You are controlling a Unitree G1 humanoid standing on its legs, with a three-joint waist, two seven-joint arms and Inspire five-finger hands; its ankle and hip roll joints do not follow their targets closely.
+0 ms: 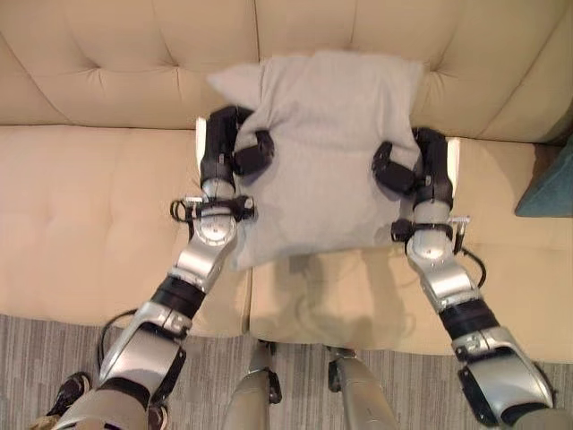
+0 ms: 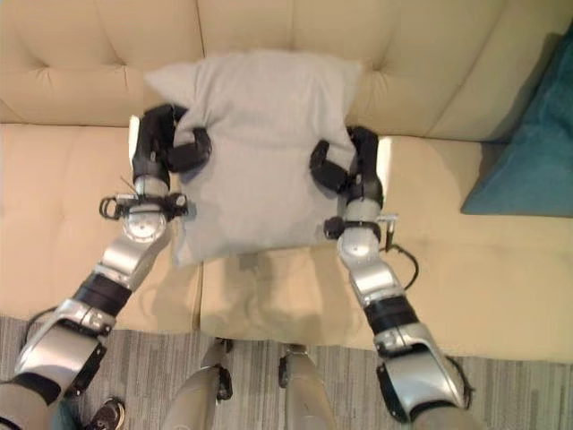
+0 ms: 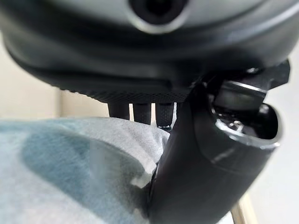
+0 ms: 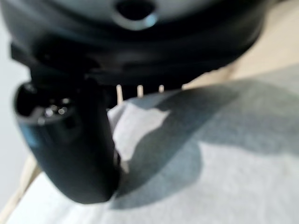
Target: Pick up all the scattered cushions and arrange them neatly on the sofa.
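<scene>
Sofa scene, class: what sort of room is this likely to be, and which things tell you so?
Probably a living room or lounge: a beige tufted sofa, a grey cushion held over its seat, a teal cushion at one end, and striped grey carpet in front.

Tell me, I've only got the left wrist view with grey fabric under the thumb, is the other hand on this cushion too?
Observer: Yes, the right hand pinches the grey cushion's opposite edge.
Operator: And where is the cushion?
Observer: Over the beige sofa, its top against the backrest.
Operator: Any other cushion nearby?
Observer: A teal cushion lies on the seat to the robot's right.
</scene>
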